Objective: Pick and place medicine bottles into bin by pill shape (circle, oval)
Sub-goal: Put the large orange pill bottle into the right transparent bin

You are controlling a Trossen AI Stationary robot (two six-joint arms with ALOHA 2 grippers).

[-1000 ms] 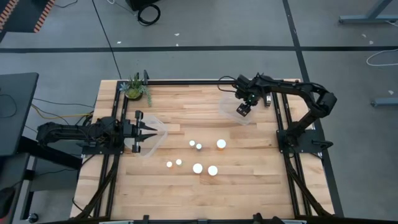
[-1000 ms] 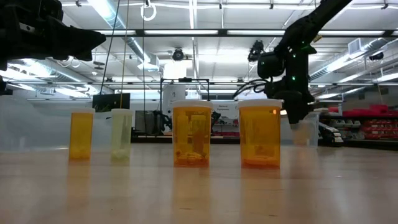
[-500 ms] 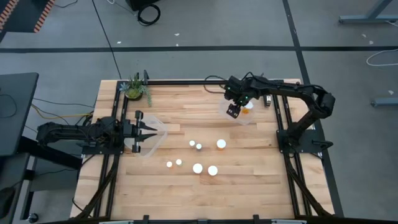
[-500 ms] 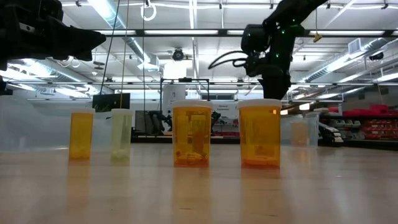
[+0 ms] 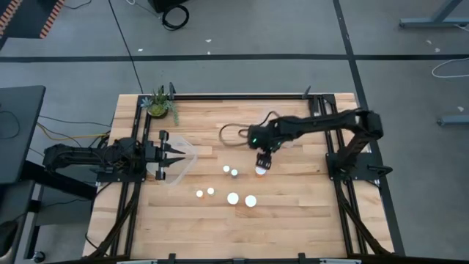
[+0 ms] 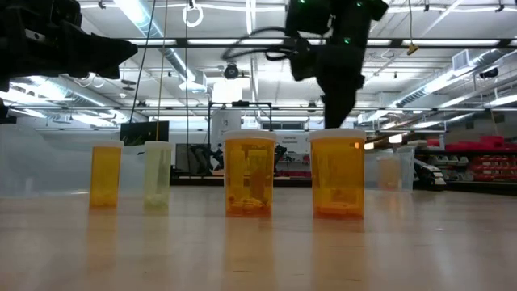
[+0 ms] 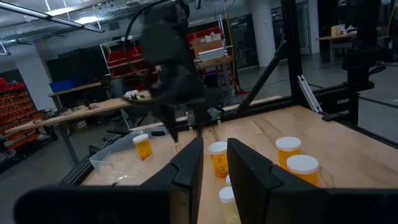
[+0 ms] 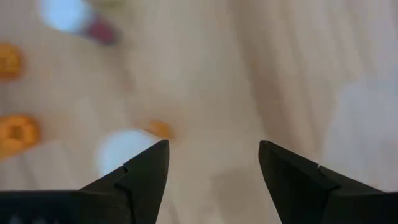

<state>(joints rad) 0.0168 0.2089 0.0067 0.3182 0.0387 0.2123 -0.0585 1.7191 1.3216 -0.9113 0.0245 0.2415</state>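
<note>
while your right hand (image 5: 261, 163) hovers open and empty over a capped bottle (image 5: 260, 170) | one bottle (image 7: 143, 147) binned | seven left on surface (image 5: 293, 213) | left hand (image 5: 178, 153) parked, narrowly open, empty

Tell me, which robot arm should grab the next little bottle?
Probably the right arm. Its open gripper hangs right above a white-capped bottle in the middle of the table. The left gripper waits far off by the clear bin at the left edge.

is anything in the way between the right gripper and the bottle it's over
Nothing visible. The right gripper hangs open just above the white-capped bottle, with only bare table around it; the nearest other bottles stand apart toward the left arm.
</note>
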